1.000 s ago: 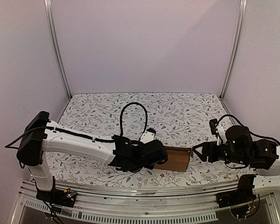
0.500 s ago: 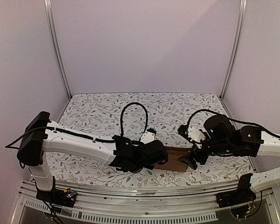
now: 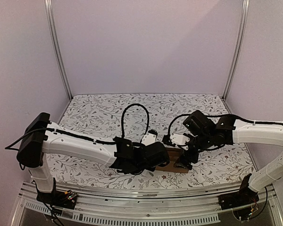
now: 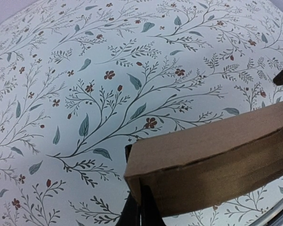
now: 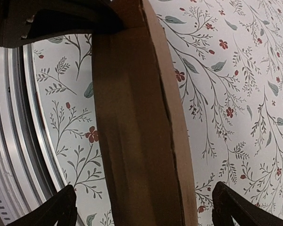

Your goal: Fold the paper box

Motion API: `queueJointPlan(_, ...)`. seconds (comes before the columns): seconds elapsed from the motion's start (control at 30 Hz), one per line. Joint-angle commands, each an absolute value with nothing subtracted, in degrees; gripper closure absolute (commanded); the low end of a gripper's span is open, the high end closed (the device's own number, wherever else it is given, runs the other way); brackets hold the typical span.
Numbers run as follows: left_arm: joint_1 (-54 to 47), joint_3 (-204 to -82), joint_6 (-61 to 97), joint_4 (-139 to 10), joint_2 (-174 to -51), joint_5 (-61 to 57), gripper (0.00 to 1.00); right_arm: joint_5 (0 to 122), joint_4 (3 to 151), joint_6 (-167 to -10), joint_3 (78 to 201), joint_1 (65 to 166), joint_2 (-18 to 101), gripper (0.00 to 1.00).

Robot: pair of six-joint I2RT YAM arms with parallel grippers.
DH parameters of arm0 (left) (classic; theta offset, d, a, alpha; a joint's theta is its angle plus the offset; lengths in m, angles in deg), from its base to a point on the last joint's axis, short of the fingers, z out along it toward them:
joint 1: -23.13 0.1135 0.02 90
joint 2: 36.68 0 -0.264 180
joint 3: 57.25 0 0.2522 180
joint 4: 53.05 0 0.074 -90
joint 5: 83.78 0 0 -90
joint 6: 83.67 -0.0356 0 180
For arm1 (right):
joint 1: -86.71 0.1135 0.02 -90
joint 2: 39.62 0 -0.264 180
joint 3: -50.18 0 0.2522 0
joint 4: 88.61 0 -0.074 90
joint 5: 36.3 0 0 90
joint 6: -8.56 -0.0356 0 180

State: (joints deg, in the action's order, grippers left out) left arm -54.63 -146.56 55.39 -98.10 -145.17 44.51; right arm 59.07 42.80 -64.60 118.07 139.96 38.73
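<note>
Box (image 4: 217, 160) sits at the tabletop's (image 3: 108, 113) near edge, left jaws pinching one corner, right jaws wide astride it. Mid-fold, seemingly; next, right jaws likely must close on a panel.

Left gripper (image 3: 162, 160) and right gripper (image 3: 183, 161) crowd opposite ends of the paper box (image 3: 174, 158).

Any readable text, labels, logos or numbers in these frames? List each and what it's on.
None readable.
The paper box is plain brown cardboard with no print.
The tablecloth carries only a floral pattern.
No legible marking shows on the left arm or the right arm in the top view.
</note>
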Motion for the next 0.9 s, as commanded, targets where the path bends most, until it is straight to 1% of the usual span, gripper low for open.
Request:
queueJointPlan(0.0,-56.3,-142.7,54.6,-107.0,-148.2,37.4,1.00,61.5,40.7,-63.6,119.5,139.9,41.9,0.01)
queueJointPlan(0.1,-56.4,-142.5,54.6,-107.0,-148.2,37.4,1.00,59.9,40.8,-64.0,120.0,139.9,43.8,0.02)
queueJointPlan(0.2,-56.4,-142.5,54.6,-107.0,-148.3,37.3,1.00,59.7,40.8,-64.1,119.9,139.9,44.6,0.09)
queueJointPlan(0.33,-56.7,-142.6,54.5,-106.9,-148.1,37.2,1.00,59.5,40.7,-64.1,119.8,139.9,44.4,0.21)
queueJointPlan(0.43,-56.6,-142.7,54.4,-106.8,-148.2,36.8,1.00,59.4,40.8,-64.4,119.8,139.9,43.9,0.33)
queueJointPlan(0.5,-56.6,-142.6,54.5,-106.6,-148.2,36.5,1.00,59.3,41.0,-64.8,119.7,140.0,43.6,0.44)
queueJointPlan(0.53,-56.6,-142.6,54.5,-106.5,-148.2,36.1,1.00,59.1,41.1,-64.9,119.5,140.0,43.4,0.48)
queueJointPlan(0.63,-56.6,-142.3,54.6,-106.0,-148.1,35.1,1.00,58.5,41.4,-65.2,119.1,140.4,43.0,0.49)
queueJointPlan(0.67,-56.6,-142.2,54.5,-105.9,-147.9,34.8,0.96,58.2,41.5,-65.2,119.0,140.5,42.8,0.49)
queueJointPlan(0.8,-56.8,-141.5,54.7,-105.8,-146.3,34.5,0.76,57.7,41.8,-65.3,118.8,141.2,42.3,0.50)
queueJointPlan(0.87,-56.9,-140.9,55.0,-105.7,-144.9,34.7,0.70,57.3,41.8,-65.4,118.8,141.4,42.4,0.50)
